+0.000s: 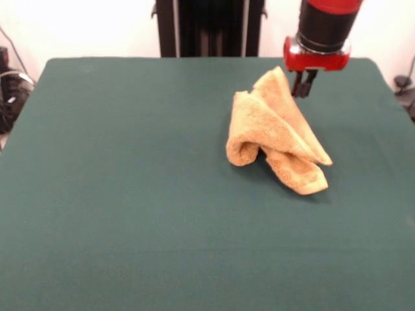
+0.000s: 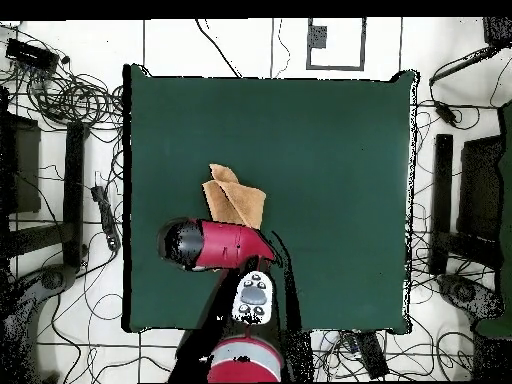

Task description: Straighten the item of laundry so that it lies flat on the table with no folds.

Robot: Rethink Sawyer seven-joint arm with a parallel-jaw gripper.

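Observation:
The golden-tan towel (image 1: 275, 133) lies crumpled on the dark green table (image 1: 130, 194), right of centre. It rises to a peak at its far side and has a rolled fold at its left. My gripper (image 1: 303, 86) hangs from the red and black arm at the towel's far right edge, just beside the peak. Its dark fingers (image 1: 307, 81) are close together and empty, just right of the towel's raised edge. In the overhead view the towel (image 2: 237, 198) sits just above the red arm (image 2: 215, 244), which hides the gripper.
Wide bare green cloth (image 2: 340, 180) surrounds the towel on all sides. Cables and dark stands (image 2: 60, 180) lie on the floor round the table. The robot's pedestal (image 1: 207, 26) stands at the far edge.

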